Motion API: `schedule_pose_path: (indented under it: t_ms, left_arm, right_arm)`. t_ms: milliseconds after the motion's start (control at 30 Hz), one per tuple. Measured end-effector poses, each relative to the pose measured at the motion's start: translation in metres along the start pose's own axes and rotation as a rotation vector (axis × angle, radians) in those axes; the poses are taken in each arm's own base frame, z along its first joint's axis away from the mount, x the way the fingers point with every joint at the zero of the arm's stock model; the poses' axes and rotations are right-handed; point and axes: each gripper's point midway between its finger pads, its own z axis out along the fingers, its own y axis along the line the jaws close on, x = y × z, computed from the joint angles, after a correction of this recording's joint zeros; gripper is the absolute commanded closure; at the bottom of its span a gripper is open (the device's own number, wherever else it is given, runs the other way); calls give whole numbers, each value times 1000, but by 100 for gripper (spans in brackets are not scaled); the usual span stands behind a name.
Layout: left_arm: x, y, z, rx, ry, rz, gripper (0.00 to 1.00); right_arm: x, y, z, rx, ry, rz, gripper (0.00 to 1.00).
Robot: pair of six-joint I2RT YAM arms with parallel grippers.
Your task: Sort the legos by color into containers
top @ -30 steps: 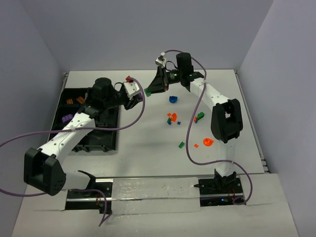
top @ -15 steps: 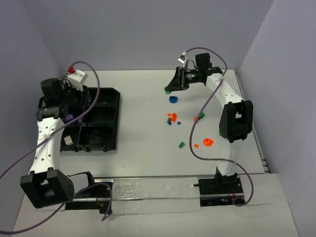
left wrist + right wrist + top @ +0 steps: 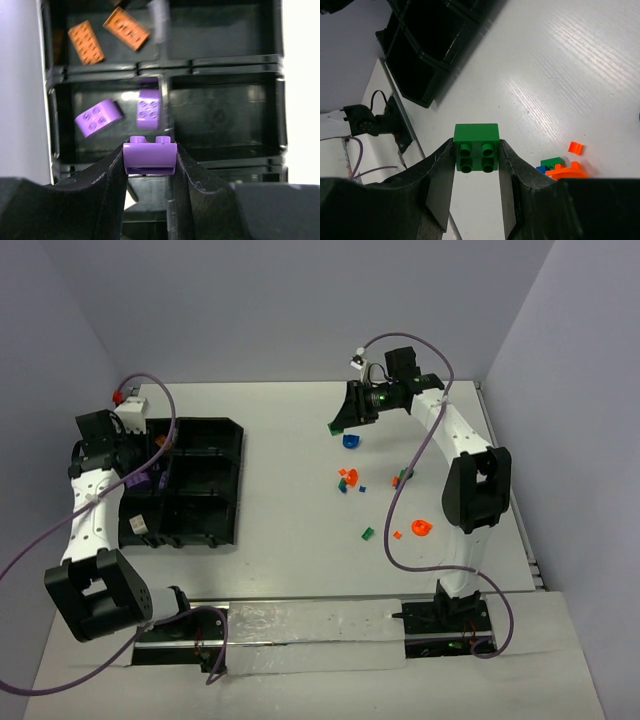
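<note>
The containers are one black divided tray point(image 3: 225, 455) at the left. My left gripper point(image 3: 150, 466) hangs over it, shut on a purple lego point(image 3: 150, 156). Below it one compartment holds two purple legos point(image 3: 98, 117); the compartment behind holds two orange ones point(image 3: 86, 42). My right gripper point(image 3: 343, 418) is at the far middle of the table, shut on a green lego point(image 3: 476, 147) held above the surface. Loose legos lie right of centre: a blue one point(image 3: 349, 441), an orange and red cluster point(image 3: 348, 478), a green one point(image 3: 368, 533) and an orange piece point(image 3: 421, 528).
Grey walls close in the table at the left, back and right. Purple cables loop from both arms. A small white item point(image 3: 138, 526) sits in the tray's near-left compartment. In the right wrist view the tray point(image 3: 435, 45) lies far off at the top.
My left arm has swung from the table's middle leftwards to above the tray's left side. My right gripper, still holding the green lego, has shifted a little to the right.
</note>
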Motion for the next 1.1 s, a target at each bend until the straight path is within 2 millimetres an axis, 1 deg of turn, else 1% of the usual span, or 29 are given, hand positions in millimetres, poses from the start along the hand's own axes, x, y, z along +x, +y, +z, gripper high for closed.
schedule_pose_path:
  t_ms: [133, 200, 300, 367, 433, 500, 567, 633, 767, 867, 900, 933, 967, 1033, 1100]
  left_arm:
    - [11, 17, 7, -62, 43, -45, 97]
    - [16, 22, 11, -81, 62, -60, 95]
    - [24, 26, 18, -89, 95, -76, 88]
    - [27, 26, 21, -86, 105, -79, 81]
    - [27, 27, 22, -87, 102, -79, 71]
    - [24, 28, 23, -90, 91, -76, 55]
    - [21, 30, 26, -93, 78, -74, 45]
    - [20, 31, 29, -94, 72, -73, 40]
    - [22, 31, 37, -82, 80, -69, 36]
    - [24, 27, 41, -52, 84, -68, 33]
    - [21, 24, 41, -35, 75, -66, 31]
    - [16, 21, 40, -10, 59, -66, 29]
    - [9, 16, 39, 24, 35, -68, 28]
    - [-11, 4, 34, 93, -32, -75, 28]
    - [-39, -15, 25, 175, -126, -68, 28]
  right_arm:
    - [-1, 10, 5, -15, 6, -24, 100]
    - [-1, 14, 8, -21, 9, -33, 100]
    - [0, 18, 11, -28, 16, -39, 100]
    - [1, 19, 12, -30, 19, -41, 100]
    - [1, 20, 12, -31, 20, -43, 100]
    - [1, 20, 13, -31, 21, -52, 100]
    - [2, 20, 14, -29, 22, -62, 100]
    - [2, 19, 14, -24, 23, -68, 100]
    - [1, 16, 15, -3, 21, -73, 100]
    - [-2, 13, 16, 17, 9, -66, 100]
    - [-6, 12, 17, 27, -4, -51, 100]
    - [-10, 12, 17, 34, -23, -38, 100]
    - [-16, 11, 19, 41, -46, -24, 100]
    - [-26, 12, 21, 52, -96, 34, 100]
    - [-36, 13, 23, 54, -146, 96, 100]
